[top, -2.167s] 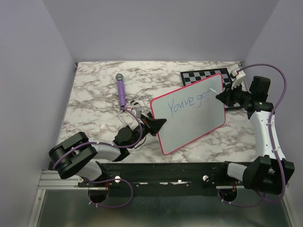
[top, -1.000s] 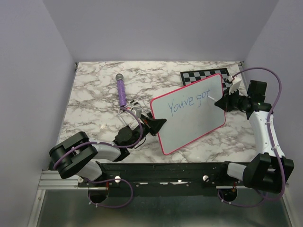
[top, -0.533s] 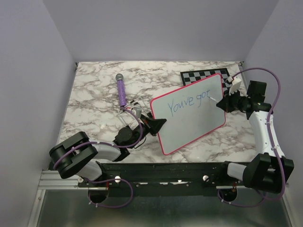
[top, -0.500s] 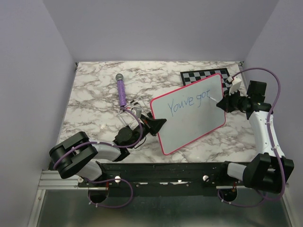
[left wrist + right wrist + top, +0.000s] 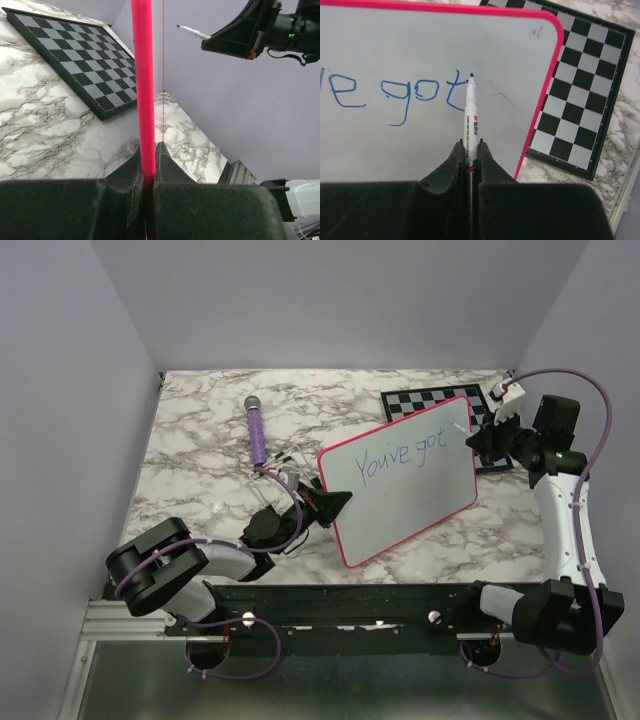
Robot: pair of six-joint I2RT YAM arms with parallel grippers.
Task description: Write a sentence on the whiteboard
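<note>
The whiteboard (image 5: 410, 505) stands tilted at the centre of the top view over the marble counter (image 5: 200, 450), with its pink left rim pinched between the left jaws, which are pressed nearly together. The right jaws, at the upper right beside the chessboard (image 5: 420, 400), are clamped on a white marker (image 5: 470, 105). Its blue tip hangs clear of the board near the "t" of the sentence (image 5: 400, 454), which reads "You've got".

Left arm (image 5: 215, 560) lies low, reaching in toward the middle, left gripper (image 5: 333, 502) pinched tight on the whiteboard (image 5: 420, 502) rim. Right arm (image 5: 565, 520) stands tall along the right side, wrist bent inward, right gripper (image 5: 475, 440) clamped on a marker (image 5: 470, 105).
</note>
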